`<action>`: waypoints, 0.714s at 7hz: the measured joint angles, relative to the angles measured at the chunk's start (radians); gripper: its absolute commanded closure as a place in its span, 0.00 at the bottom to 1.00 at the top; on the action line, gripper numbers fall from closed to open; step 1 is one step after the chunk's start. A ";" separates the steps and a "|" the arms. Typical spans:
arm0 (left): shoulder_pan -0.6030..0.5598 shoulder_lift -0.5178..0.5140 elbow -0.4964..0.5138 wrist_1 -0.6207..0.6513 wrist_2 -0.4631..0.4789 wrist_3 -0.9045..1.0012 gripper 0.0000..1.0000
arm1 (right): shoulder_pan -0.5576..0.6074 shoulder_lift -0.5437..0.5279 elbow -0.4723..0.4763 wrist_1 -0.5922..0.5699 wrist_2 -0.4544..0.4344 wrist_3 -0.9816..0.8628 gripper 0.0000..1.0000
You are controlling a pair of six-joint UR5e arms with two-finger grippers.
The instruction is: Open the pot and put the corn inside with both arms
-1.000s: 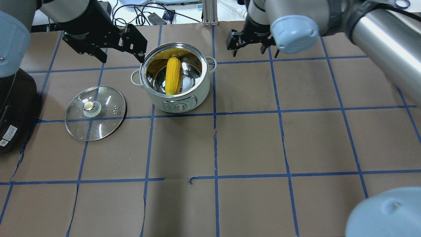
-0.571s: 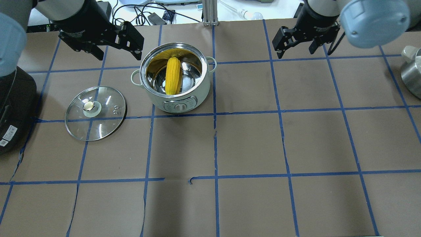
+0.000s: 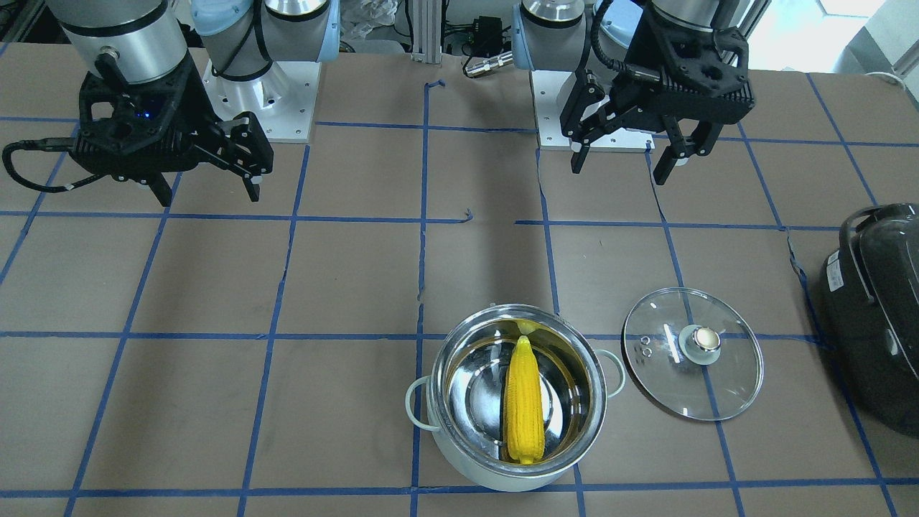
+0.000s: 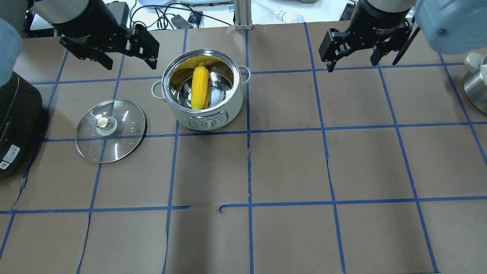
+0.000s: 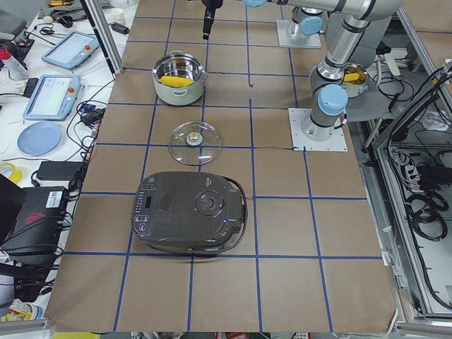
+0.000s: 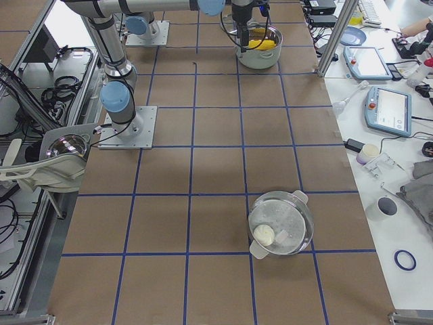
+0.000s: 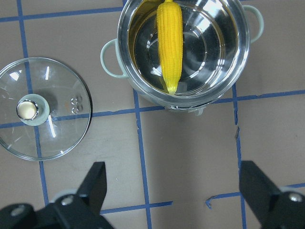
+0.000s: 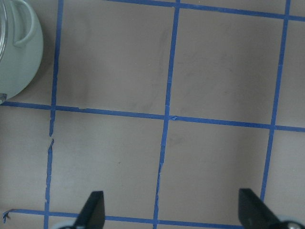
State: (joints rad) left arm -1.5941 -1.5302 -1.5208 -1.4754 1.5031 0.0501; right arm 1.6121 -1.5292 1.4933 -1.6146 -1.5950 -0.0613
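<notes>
Light was bright and even, falling from overhead. On the table [image 4: 289,167] lay only soft, broad shadows: a dim band across the middle of the overhead view and a faint streak in the front view. The pot [image 4: 232,106] gleamed inside, its steel wall mirroring the corn [image 4: 199,93] in yellow. White streaks of glare crossed the lid [image 4: 114,144]. The front view's top right corner was blown out white. In the overhead view a joint cap [image 4: 449,26] sat close and blurred. Both wrist views were sharp on the table.
</notes>
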 measured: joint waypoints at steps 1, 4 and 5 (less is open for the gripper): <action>0.000 0.003 -0.013 0.006 -0.001 -0.001 0.00 | 0.003 -0.004 0.000 0.008 -0.013 0.007 0.00; 0.001 0.007 -0.024 0.012 -0.001 -0.004 0.00 | 0.004 -0.022 0.000 0.035 -0.012 0.010 0.00; 0.001 0.007 -0.024 0.012 -0.002 -0.004 0.00 | 0.005 -0.024 0.000 0.036 -0.011 0.012 0.00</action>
State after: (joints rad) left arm -1.5929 -1.5234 -1.5452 -1.4635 1.5014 0.0462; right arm 1.6169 -1.5530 1.4930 -1.5789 -1.6055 -0.0495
